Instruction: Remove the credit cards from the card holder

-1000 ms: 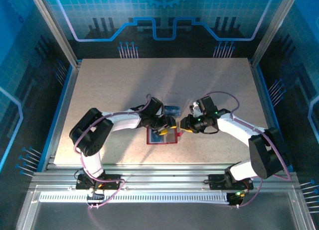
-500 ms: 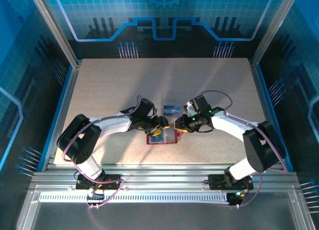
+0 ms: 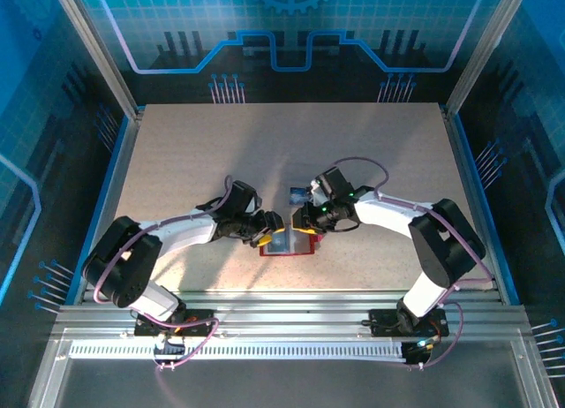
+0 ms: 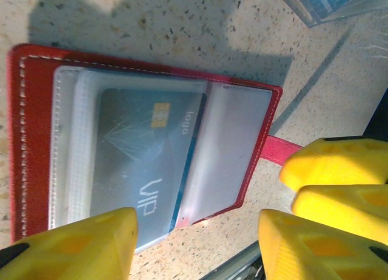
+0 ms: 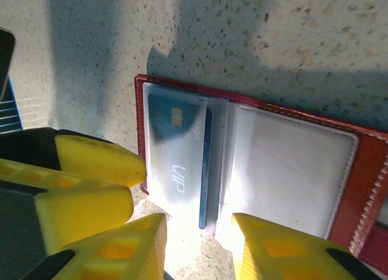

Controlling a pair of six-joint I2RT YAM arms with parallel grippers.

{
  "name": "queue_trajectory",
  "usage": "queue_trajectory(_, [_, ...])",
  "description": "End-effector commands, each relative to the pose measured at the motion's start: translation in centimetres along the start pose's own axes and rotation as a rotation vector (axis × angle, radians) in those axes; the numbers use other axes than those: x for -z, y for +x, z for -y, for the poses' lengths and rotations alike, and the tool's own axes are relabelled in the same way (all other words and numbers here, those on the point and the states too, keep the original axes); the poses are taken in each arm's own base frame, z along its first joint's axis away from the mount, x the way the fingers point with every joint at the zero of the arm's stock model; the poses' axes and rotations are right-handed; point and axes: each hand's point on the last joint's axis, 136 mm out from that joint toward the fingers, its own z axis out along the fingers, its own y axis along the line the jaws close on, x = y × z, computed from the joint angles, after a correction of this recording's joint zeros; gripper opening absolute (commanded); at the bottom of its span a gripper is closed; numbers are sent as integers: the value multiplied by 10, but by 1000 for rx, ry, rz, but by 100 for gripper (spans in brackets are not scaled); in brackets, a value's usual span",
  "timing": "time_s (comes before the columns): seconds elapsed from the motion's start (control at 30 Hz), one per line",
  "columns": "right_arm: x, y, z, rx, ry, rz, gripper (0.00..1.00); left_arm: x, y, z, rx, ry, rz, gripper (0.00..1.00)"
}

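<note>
The red card holder (image 3: 297, 249) lies open on the table between both grippers. A blue VIP credit card (image 4: 145, 153) sits in its clear inner pocket, its lower edge poking out (image 5: 204, 171). My left gripper (image 4: 194, 243) is open at the holder's near-left edge, one finger (image 4: 73, 246) over the card's corner. From the other side, my right gripper (image 5: 197, 250) is also open, and the protruding card edge lies just ahead of the gap between its fingers. The holder's red tab (image 4: 280, 150) points at the right gripper's fingers (image 4: 339, 165).
Another blue card (image 3: 301, 194) lies loose on the table just behind the holder, also visible at the top right edge of the left wrist view (image 4: 330, 1). The two grippers (image 3: 271, 231) (image 3: 305, 224) are very close together over the holder. Blue walls enclose the table.
The right gripper has moved left onto the holder's far edge. The left gripper has drawn back leftward, to the holder's left edge. The holder has stayed put.
</note>
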Motion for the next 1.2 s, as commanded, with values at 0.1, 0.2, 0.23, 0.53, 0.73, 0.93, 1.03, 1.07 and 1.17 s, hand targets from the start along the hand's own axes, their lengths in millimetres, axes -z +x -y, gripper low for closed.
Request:
queue_trajectory(0.1, [-16,-2,-14,0,-39,-31,34,8,-2,-9,12,1,23,44])
queue_trajectory(0.2, [-21,-2,-15,1,-42,-40,33,7,-3,-12,20,1,22,38])
queue_trajectory(0.23, [-23,-1,-15,-1,-43,-43,33,7,-3,-12,20,1,19,35])
queue_trajectory(0.53, [-33,3,-13,-16,-49,-62,32,0,-3,-15,30,5,6,22])
queue_trajectory(0.73, [-40,5,-15,-19,-57,-74,32,-4,-2,-20,36,-8,-3,14])
queue_trajectory(0.93, [-45,7,-15,-22,-58,-83,31,-7,-3,-27,46,-24,-5,12])
queue_trajectory(1.03, [-47,8,-15,-23,-60,-88,31,-8,-2,-30,46,-32,-10,11])
queue_trajectory(1.07, [-47,9,-15,-23,-60,-89,31,-8,-2,-30,47,-33,-10,11])
queue_trajectory(1.17, [-47,9,-16,-23,-64,-88,30,-9,-2,-34,49,-43,-12,10])
